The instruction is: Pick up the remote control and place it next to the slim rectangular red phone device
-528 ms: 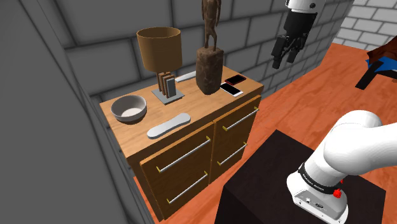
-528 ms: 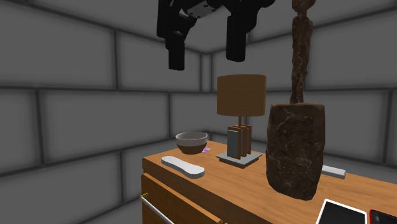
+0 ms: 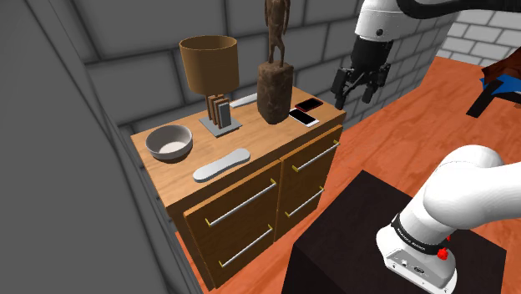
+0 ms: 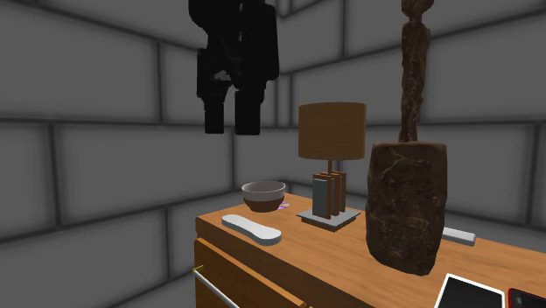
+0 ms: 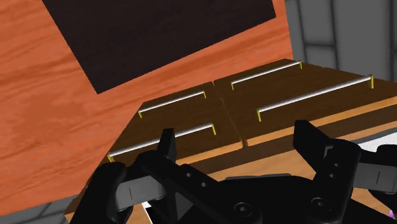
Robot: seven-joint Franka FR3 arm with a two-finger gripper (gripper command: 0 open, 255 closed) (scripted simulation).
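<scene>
First, remote control point(image 3: 222, 164): flat on dresser point(image 3: 265, 139) top, just behind front edge. Long axis runs along that edge, one end toward bowl point(image 3: 169, 142), other toward phones. Behind stand lamp point(image 3: 209, 65) and dark statue point(image 3: 274, 83). Red phone point(image 3: 309, 104) lies beside white phone point(image 3: 304, 118) at far corner, well apart from remote control. Gripper point(image 3: 361, 86) hangs in air beyond that corner, holding nothing. Wrist view makes fingers point(image 5: 167, 147) plain: spread apart, drawer fronts point(image 5: 286, 95) with bar handles past them.
</scene>
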